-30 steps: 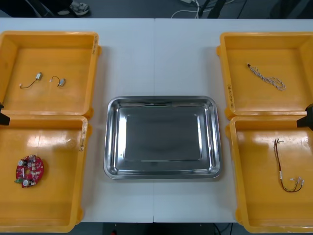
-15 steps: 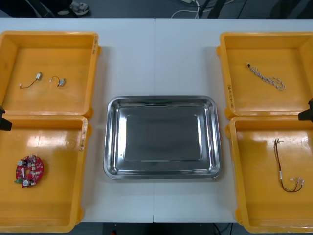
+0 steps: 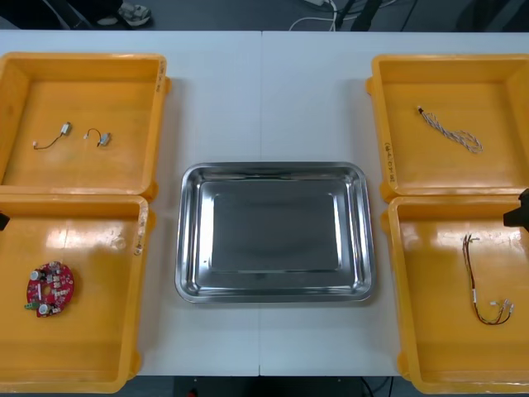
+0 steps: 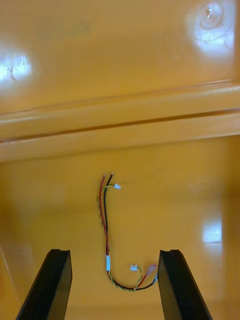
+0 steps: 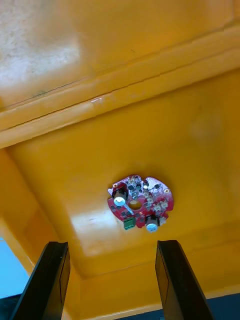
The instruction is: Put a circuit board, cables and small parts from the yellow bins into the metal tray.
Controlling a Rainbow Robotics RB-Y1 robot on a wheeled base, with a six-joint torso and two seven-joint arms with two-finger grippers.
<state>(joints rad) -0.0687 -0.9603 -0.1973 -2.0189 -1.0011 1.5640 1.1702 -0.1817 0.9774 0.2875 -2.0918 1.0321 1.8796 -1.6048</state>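
Judged step: first picks; metal tray (image 3: 273,168) at centre of table (image 3: 264,99) holds nothing. Fingers wide, left gripper (image 5: 112,245) hovers over circuit board (image 5: 140,202) by the outer edge of its yellow bin (image 3: 91,356). Fingers wide, right gripper (image 4: 115,252) hovers over red and yellow cable (image 4: 106,220). Next: descend, straddle, close.

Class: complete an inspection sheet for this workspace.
Surface: light table; metal tray holds nothing.
Job's things: circuit board, near left bin; small metal parts, far left bin.
Clutter: nothing seen.
End effectors: left end effector open over the circuit board; right end effector open over the red and yellow cable.
Cables: twisted blue and white cable, far right bin; red and yellow cable, near right bin.
Surroundings: dark floor beyond the table.
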